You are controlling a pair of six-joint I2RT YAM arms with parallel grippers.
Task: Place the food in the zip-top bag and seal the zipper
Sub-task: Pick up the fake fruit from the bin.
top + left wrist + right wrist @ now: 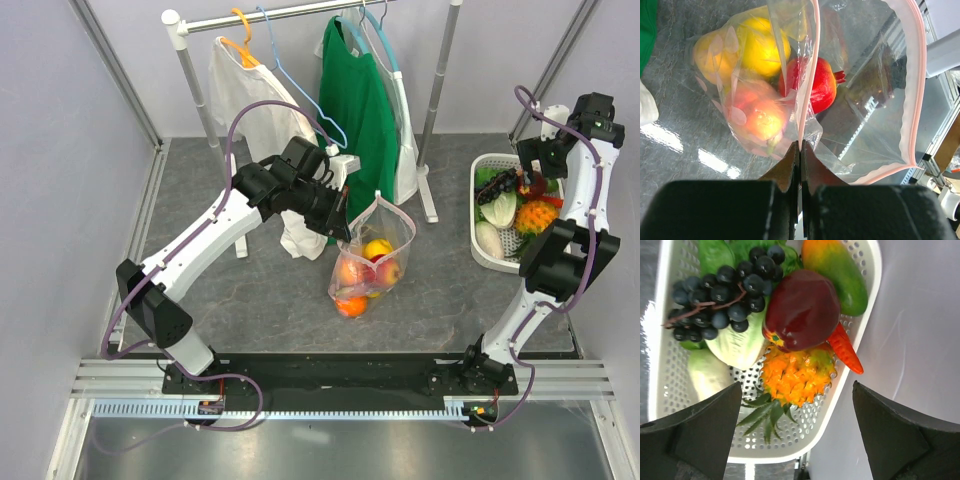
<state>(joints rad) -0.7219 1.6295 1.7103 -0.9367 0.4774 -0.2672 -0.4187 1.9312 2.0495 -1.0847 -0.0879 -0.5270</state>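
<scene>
The zip-top bag (382,240) stands open in the middle of the table, holding a yellow fruit (762,47), a red pomegranate (812,82) and a peach-coloured fruit (757,112). An orange fruit (351,306) lies at the bag's lower end. My left gripper (340,215) is shut on the bag's pink zipper strip (807,90) and holds that edge up; its tips show in the left wrist view (800,146). My right gripper (535,180) is open and empty above the white basket (478,205). Under it (796,400) lie an orange pineapple (797,375), a dark red fruit (802,310) and dark grapes (722,295).
The basket (860,345) also holds a green-orange mango (835,267), a red chilli (845,347) and pale leafy vegetables (735,347). A clothes rack (437,95) with a white garment (250,100) and a green one (355,110) stands behind the bag. Grey walls close both sides.
</scene>
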